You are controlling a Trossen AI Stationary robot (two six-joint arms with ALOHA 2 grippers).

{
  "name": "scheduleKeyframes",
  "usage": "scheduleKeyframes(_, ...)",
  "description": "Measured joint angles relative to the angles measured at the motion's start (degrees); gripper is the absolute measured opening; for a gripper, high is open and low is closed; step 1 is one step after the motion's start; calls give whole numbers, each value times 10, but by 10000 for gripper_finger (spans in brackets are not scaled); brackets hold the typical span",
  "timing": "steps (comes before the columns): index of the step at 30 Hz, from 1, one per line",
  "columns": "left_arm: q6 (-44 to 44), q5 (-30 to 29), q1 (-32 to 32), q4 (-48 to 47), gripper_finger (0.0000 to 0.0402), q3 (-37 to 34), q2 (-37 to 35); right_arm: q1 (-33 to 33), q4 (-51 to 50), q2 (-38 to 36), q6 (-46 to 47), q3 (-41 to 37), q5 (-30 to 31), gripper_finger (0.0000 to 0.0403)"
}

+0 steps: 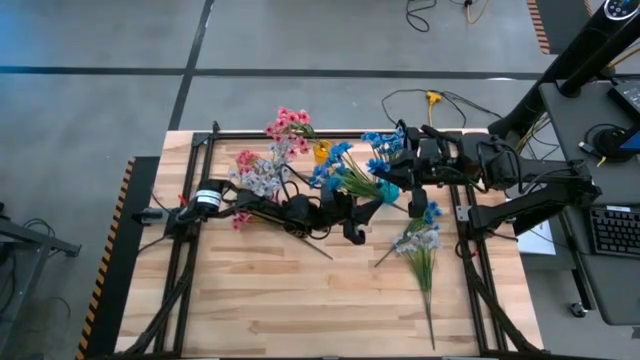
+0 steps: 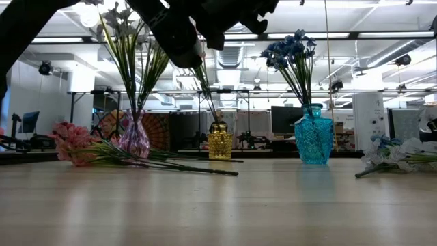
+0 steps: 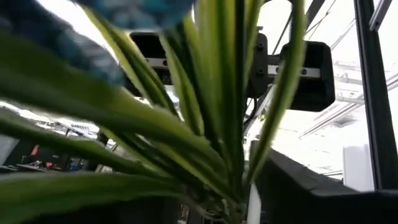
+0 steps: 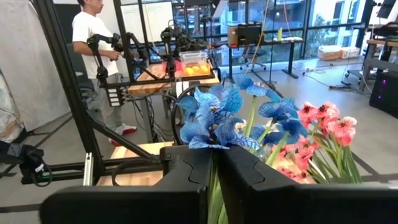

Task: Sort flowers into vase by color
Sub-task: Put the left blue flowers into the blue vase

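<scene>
Blue flowers (image 2: 292, 49) stand in a blue glass vase (image 2: 314, 140). My right gripper (image 4: 214, 186) reaches in from the table's right (image 1: 403, 165) and is shut on green stems under blue blossoms (image 4: 217, 118). My left gripper (image 1: 365, 215) is just near-left of that vase, raised, with green leaves (image 3: 205, 124) filling its wrist view. Pale white-lavender flowers stand in a purple vase (image 2: 134, 140). A gold vase (image 2: 218, 143) holds one stem. Pink flowers (image 2: 72, 143) lie on the table at the left, and a pale sprig (image 1: 420, 245) lies at the right. My right gripper pinches thin green stems (image 4: 215, 171) between its two fingers, just below the blue blossoms. It comes in about level from the table's right. The blossoms stand upright above the fingers. The stems' lower ends are hidden by the fingers.
A pink sprig leans out of the gold vase near the far edge, and one (image 1: 240, 220) lies by the left arm. The black frame rails (image 1: 470, 260) run along both sides. Bare wood (image 1: 300, 300) fills the near half. A person (image 4: 93, 37) stands by another table beyond.
</scene>
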Motion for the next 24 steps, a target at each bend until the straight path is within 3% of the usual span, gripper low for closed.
scheduleKeyframes(7,-1,0,0,0,14,-4,0,0,-25,-1,22,0,5,76)
scheduleKeyframes(12,-3,0,0,0,20,-9,0,-1,-68,-9,45,0,6,127)
scheduleKeyframes(16,-3,6,0,0,20,-21,-1,0,-167,-15,44,35,7,157)
scheduleKeyframes(20,-3,40,0,-15,10,-39,-7,2,-280,-18,45,72,7,170)
scheduleKeyframes(24,-2,50,0,-93,4,-60,-30,14,-387,-17,51,73,6,169)
